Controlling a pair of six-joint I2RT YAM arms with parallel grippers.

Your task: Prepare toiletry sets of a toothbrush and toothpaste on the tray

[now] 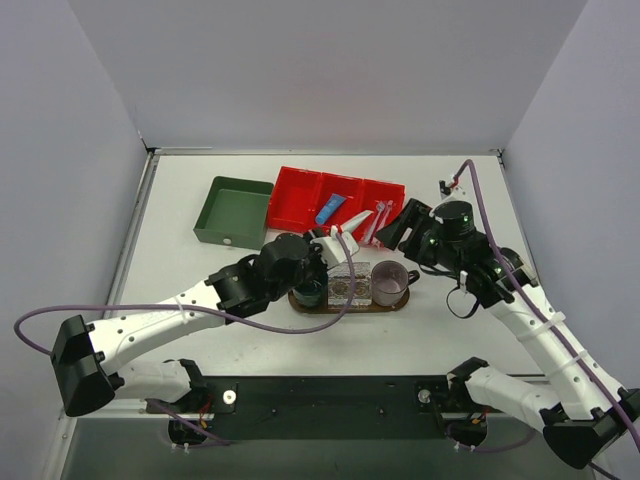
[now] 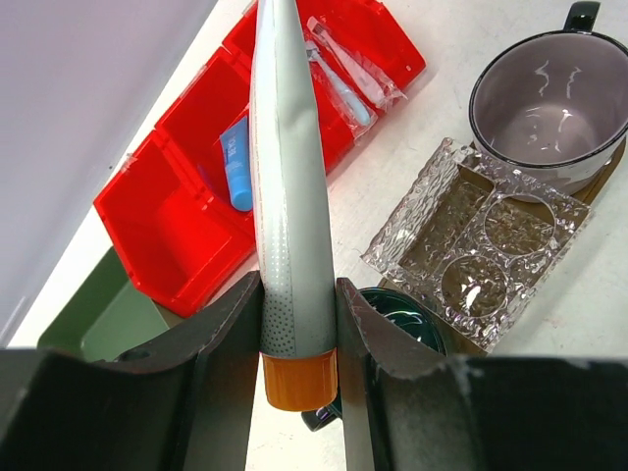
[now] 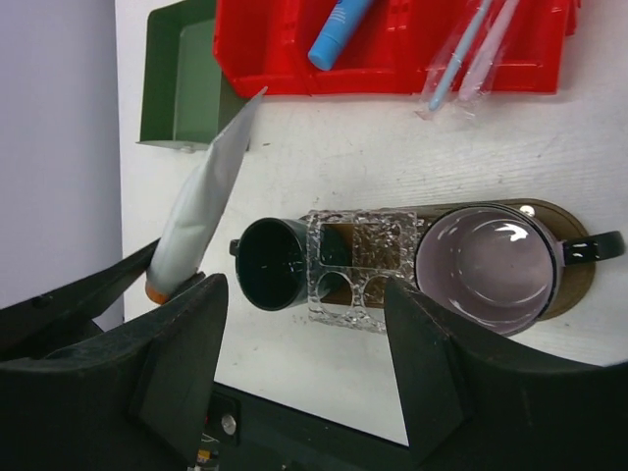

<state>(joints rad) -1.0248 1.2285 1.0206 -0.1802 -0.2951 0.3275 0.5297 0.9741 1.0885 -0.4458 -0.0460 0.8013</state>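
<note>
My left gripper [image 2: 299,334] is shut on a grey-white toothpaste tube [image 2: 289,196] with an orange cap, holding it near the cap just above the dark green mug [image 2: 407,314]. From above, this gripper [image 1: 322,252] hovers at the left end of the oval brown tray [image 1: 397,305]. The tray carries the green mug [image 1: 308,293], a clear textured holder [image 1: 349,284] and a translucent pink mug [image 1: 389,283]. My right gripper [image 3: 304,343] stands open and empty high by the tray's far side, with the tube [image 3: 201,211] to its left.
Behind the tray lies a red three-compartment bin [image 1: 300,200] with a blue toothpaste tube [image 1: 330,209] and wrapped toothbrushes [image 1: 375,220]. A green square box [image 1: 232,210] sits to its left. Grey walls enclose the table on three sides.
</note>
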